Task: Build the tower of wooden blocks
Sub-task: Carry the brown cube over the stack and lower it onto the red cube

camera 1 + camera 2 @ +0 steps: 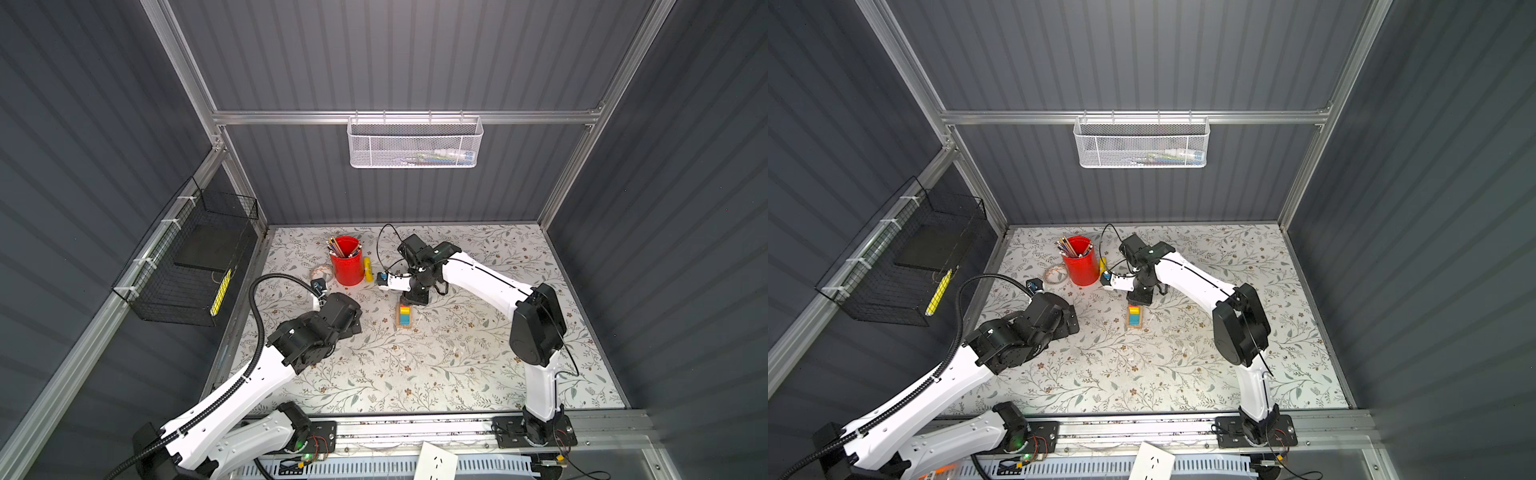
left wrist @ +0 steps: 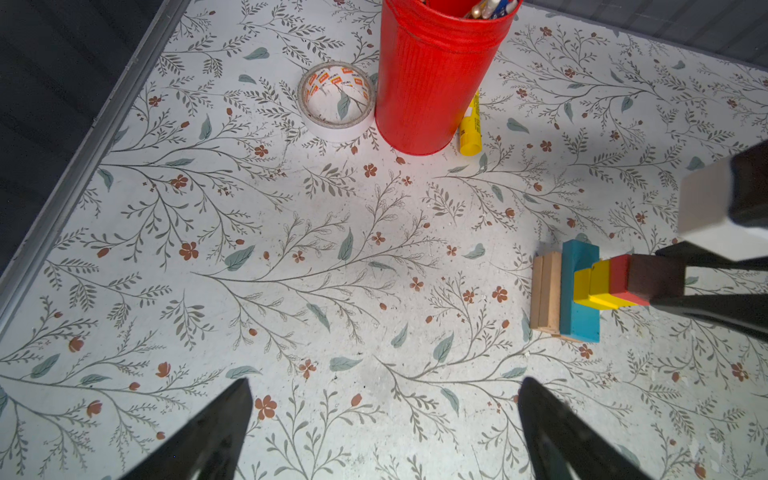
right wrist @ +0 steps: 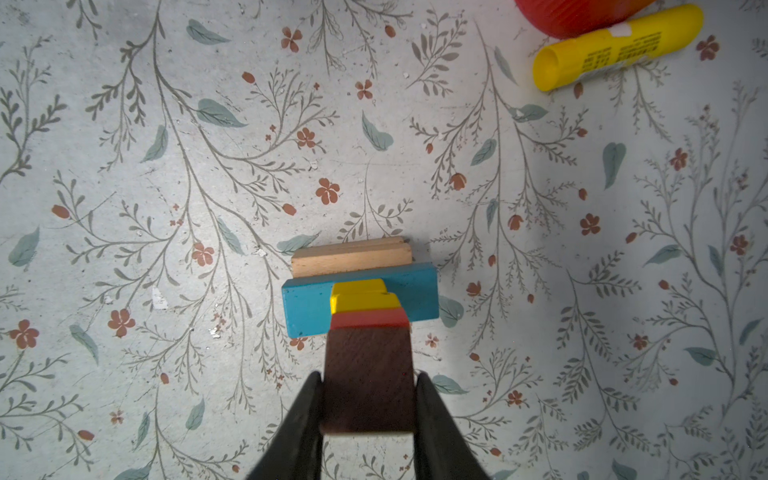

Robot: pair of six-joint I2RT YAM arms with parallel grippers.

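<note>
**Right arm.** My right gripper (image 3: 369, 376) is clamped on the dark brown piece (image 3: 368, 353), held directly over the wood block tower (image 1: 404, 316), which stands mid-table near the red pencil cup (image 2: 432, 83).

**Stack, bottom to top:** tan planks (image 3: 351, 257), blue plank (image 3: 307, 307), yellow cubes (image 3: 359, 297), red cube (image 3: 368, 321). Whether the dark brown piece touches the red cube, I cannot tell.

**Left arm.** My left gripper (image 2: 385, 382) hangs spread wide and empty above the floral table (image 2: 291, 249), well apart from the tower.
</note>
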